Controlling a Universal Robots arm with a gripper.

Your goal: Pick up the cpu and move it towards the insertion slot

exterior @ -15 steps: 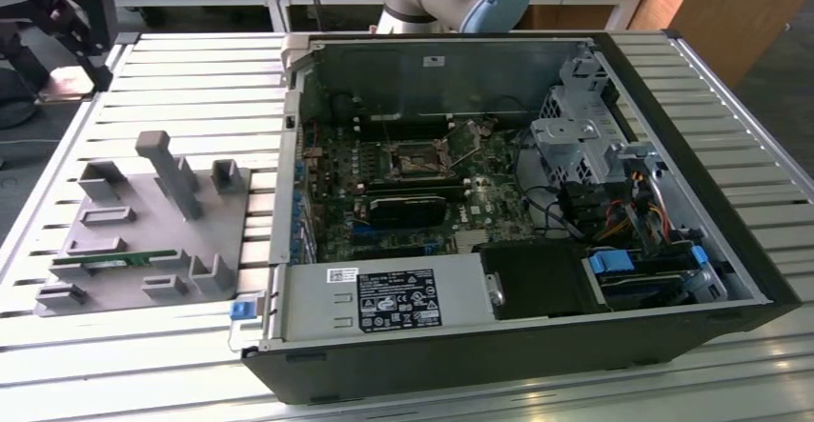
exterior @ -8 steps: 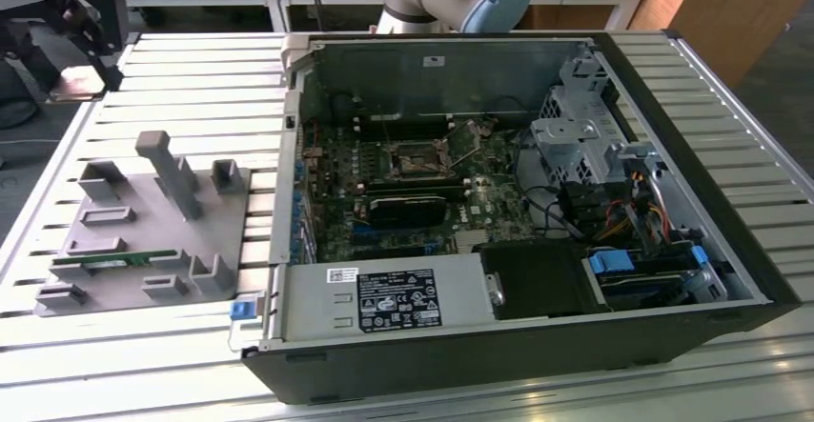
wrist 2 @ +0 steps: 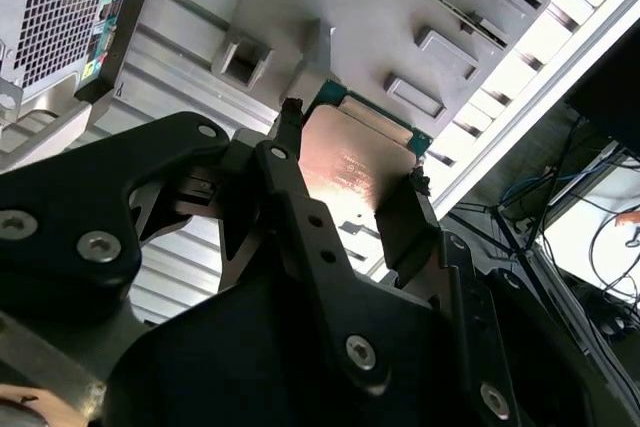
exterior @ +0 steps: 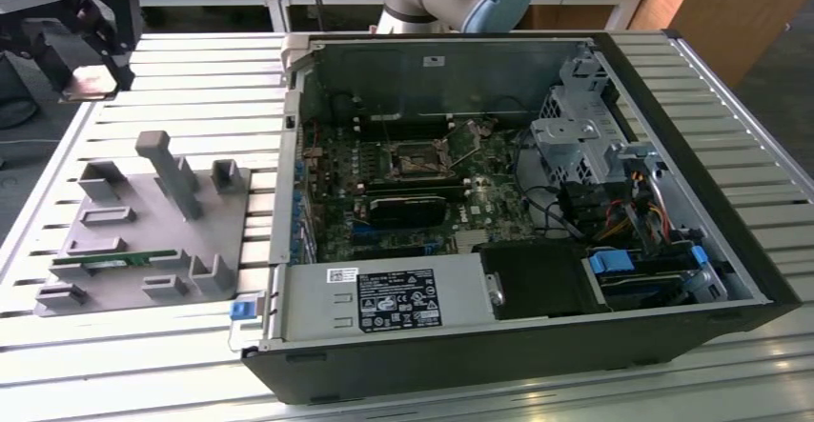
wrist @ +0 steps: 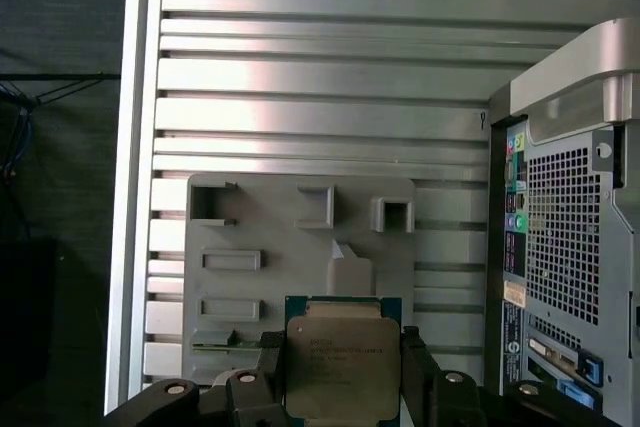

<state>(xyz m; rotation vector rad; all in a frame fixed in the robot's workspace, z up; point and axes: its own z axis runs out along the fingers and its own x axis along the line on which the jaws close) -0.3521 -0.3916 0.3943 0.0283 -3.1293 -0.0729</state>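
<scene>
Carrying the cpu clamped between the gripper fingers above the grey parts tray, needing travel toward the insertion slot in the open computer case.

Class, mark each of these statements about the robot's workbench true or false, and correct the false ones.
1. The gripper holds the cpu between its fingers. True.
2. The cpu already sits in the insertion slot. False: it is held above the grey fixture tray, outside the computer case.
3. The computer case lies open, with its motherboard exposed. True.
4. The green memory stick is in the gripper. False: it lies in the grey fixture tray.
5. The grey fixture tray stands inside the case. False: it rests on the slatted table beside it.
</scene>
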